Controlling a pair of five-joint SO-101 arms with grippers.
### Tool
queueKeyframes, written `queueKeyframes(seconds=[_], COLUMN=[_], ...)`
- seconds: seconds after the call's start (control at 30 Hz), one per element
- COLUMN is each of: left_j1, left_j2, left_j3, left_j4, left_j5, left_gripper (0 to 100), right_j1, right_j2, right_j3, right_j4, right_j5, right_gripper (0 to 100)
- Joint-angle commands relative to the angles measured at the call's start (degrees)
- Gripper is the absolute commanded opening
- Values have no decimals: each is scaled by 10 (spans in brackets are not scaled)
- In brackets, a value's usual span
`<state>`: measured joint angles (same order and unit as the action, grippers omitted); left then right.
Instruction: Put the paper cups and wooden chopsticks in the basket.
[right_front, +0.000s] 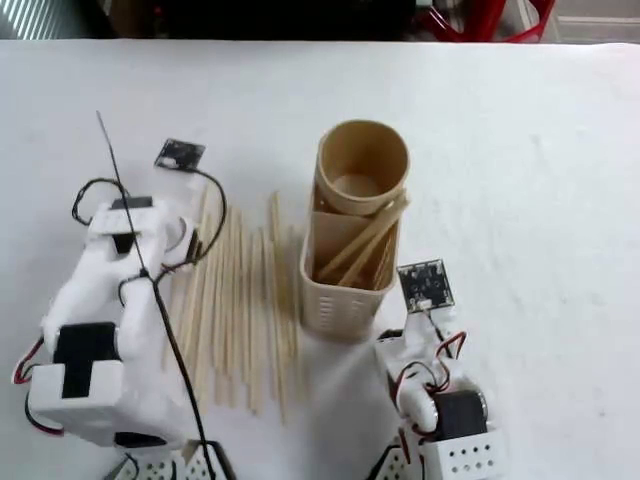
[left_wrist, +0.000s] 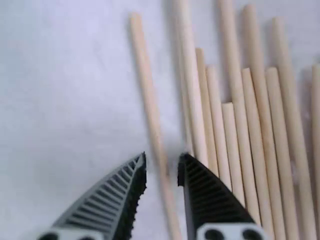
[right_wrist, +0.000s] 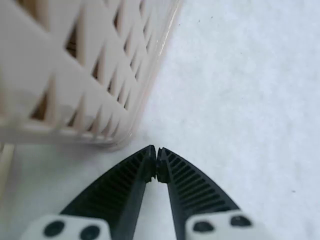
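Left gripper (left_wrist: 162, 167) sits low over the table (right_front: 530, 170), jaws a narrow gap apart, straddling one loose chopstick (left_wrist: 150, 100) that lies slightly apart from the chopstick row (right_front: 240, 300). The row lies flat just left of the basket (right_front: 340, 305). The basket holds a paper cup (right_front: 362, 165) at its far end and leaning chopsticks (right_front: 365, 240). Right gripper (right_wrist: 157, 162) is closed on nothing, tips together, just beside the basket's near-right corner.

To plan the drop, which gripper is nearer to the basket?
Right. The right gripper sits beside the basket; the left gripper is over the loose chopsticks, farther away.
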<state>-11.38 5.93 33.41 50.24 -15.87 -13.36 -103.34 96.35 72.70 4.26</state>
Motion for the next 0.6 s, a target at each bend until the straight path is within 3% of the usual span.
queueKeyframes(seconds=[0.0, 0.2, 0.37, 0.57], left_j1=[5, 6, 6, 7], left_j2=[1, 4, 4, 4], left_j3=[-25, -24, -22, -22], left_j4=[17, 73, 75, 75], left_j5=[-4, -4, -3, -3], left_gripper=[124, 124, 123, 20], right_j1=[2, 2, 2, 2], right_j2=[-1, -1, -1, -1], right_j3=[5, 5, 5, 5], right_j4=[2, 2, 2, 2], right_j5=[1, 1, 1, 1], right_gripper=[19, 19, 19, 19])
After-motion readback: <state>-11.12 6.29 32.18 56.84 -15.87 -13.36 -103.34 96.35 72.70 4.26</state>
